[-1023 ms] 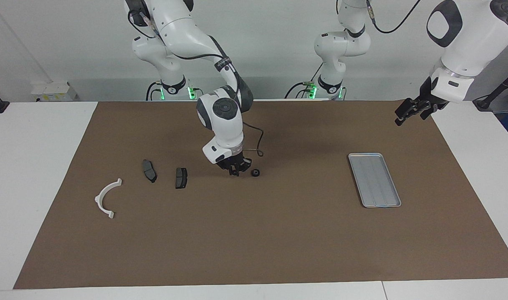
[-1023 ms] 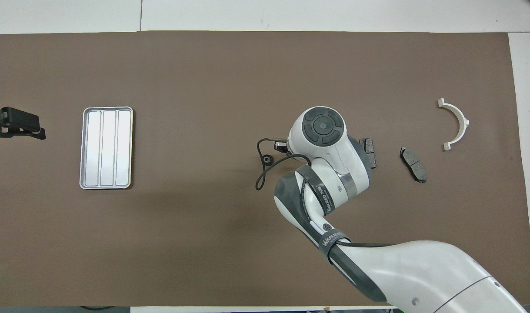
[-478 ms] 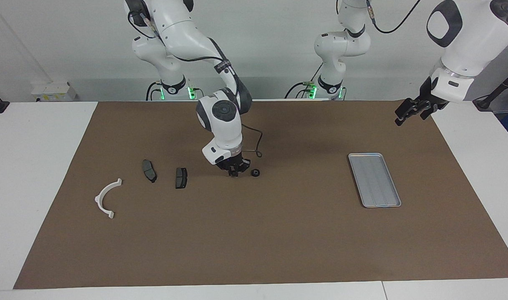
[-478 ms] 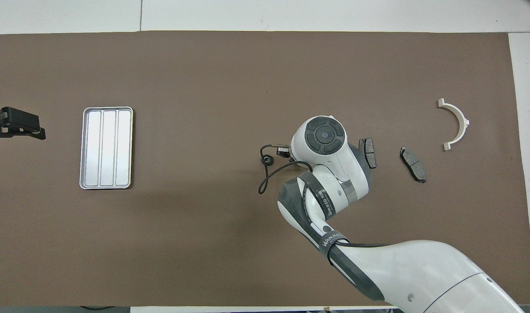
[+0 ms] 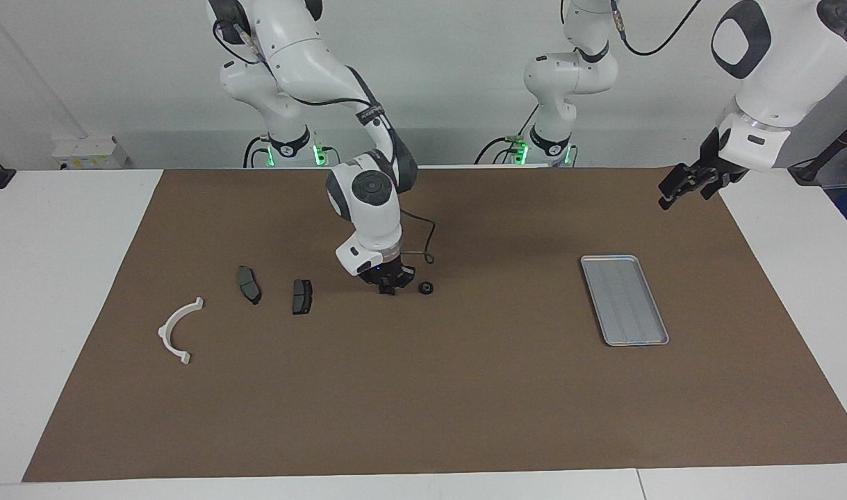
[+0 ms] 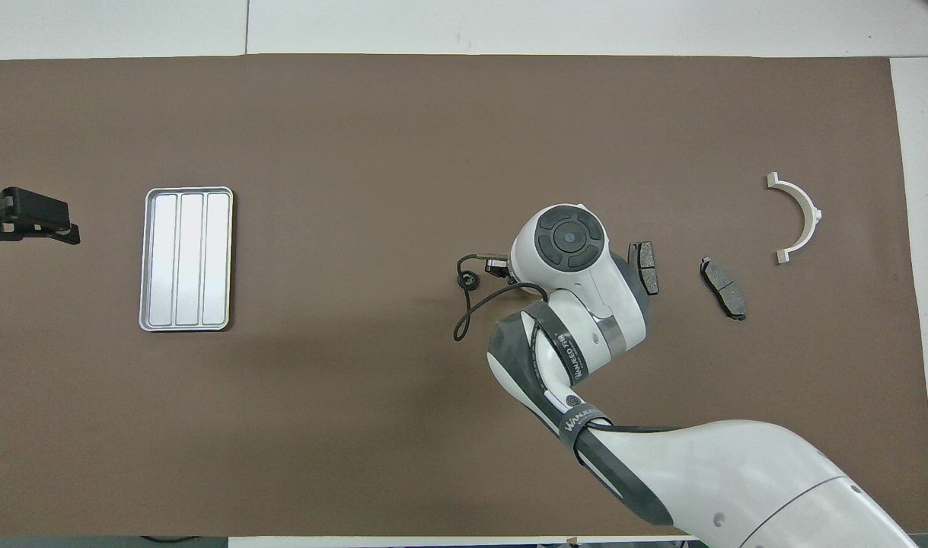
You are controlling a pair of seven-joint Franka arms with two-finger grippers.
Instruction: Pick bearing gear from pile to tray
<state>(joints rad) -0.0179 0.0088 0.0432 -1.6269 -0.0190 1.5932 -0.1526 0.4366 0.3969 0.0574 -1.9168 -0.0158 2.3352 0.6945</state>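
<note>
The bearing gear point(image 5: 427, 287), a small black round piece, lies on the brown mat point(image 5: 465, 389) near the table's middle; it also shows from overhead point(image 6: 467, 280). My right gripper point(image 5: 389, 286) hangs low over the mat right beside the gear, between it and the nearest brake pad point(image 5: 301, 296); no contact with the gear shows. The wrist hides most of the gripper from overhead. The silver tray point(image 5: 625, 300) lies toward the left arm's end and holds nothing. My left gripper point(image 5: 676, 189) waits open in the air past the tray, at the mat's edge.
A second brake pad point(image 5: 249, 284) and a white half-ring bracket point(image 5: 176, 332) lie toward the right arm's end. A thin black cable point(image 6: 464, 316) loops from the right wrist over the mat near the gear.
The right wrist has come down slightly toward the mat. The gear, tray and left arm have not moved.
</note>
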